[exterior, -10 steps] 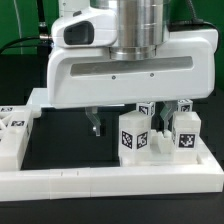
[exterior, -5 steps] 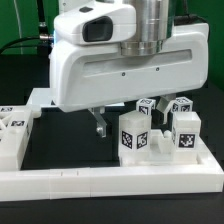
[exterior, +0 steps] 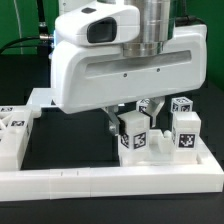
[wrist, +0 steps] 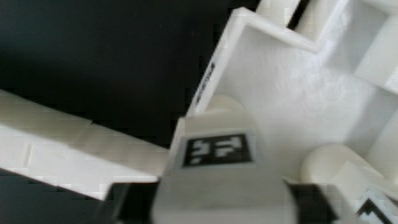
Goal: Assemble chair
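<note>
The chair is in loose white tagged parts. One upright block point(exterior: 136, 138) stands near the front rail, right of centre in the exterior view. My gripper point(exterior: 130, 124) has come down over it, one finger point(exterior: 113, 124) against its left side, the other behind its upper right corner. In the wrist view the same block point(wrist: 219, 150) fills the gap of the gripper point(wrist: 217, 205), and both dark fingers touch its sides. A second tagged block point(exterior: 185, 131) stands just to the exterior view's right, with a smaller one point(exterior: 181, 103) behind it.
The white L-shaped border rail point(exterior: 110, 181) runs along the front. More tagged white parts point(exterior: 14, 136) lie at the exterior view's left, with a flat slab point(exterior: 40, 98) behind them. In the wrist view a large white part point(wrist: 302, 80) lies beyond the held block.
The gripper has turned a little in place, over the upright block. Its fingers have closed in from wide open onto the block's sides.
</note>
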Motion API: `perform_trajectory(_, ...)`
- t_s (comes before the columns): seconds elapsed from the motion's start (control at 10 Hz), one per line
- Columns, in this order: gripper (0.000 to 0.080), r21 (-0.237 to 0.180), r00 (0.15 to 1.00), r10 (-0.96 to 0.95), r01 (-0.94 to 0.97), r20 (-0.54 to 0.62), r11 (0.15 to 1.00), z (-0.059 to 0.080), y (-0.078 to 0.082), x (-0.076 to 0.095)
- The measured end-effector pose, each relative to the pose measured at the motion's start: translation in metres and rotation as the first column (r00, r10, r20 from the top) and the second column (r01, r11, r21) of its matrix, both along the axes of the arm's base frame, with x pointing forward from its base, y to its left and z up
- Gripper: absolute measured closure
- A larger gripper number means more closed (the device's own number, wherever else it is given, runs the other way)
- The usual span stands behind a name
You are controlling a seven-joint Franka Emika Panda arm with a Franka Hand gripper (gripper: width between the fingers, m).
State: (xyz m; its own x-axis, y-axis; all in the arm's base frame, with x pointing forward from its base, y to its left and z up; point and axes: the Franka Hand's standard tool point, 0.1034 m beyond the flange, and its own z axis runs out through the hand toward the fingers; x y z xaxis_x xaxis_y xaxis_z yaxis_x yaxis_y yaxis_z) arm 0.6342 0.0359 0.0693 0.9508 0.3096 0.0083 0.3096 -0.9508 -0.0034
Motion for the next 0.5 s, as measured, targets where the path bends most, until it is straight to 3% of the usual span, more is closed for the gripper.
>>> perform_trajectory(0.2, 0.051, 0.001, 0.999, -0.04, 0.04, 0.0, 0.999, -0.0001, 0.0001, 0.0)
perform_trajectory(0.5, 0.051, 0.015, 0.921, -0.389, 0.389, -0.006, 0.921, -0.0003, 0.001, 0.0003)
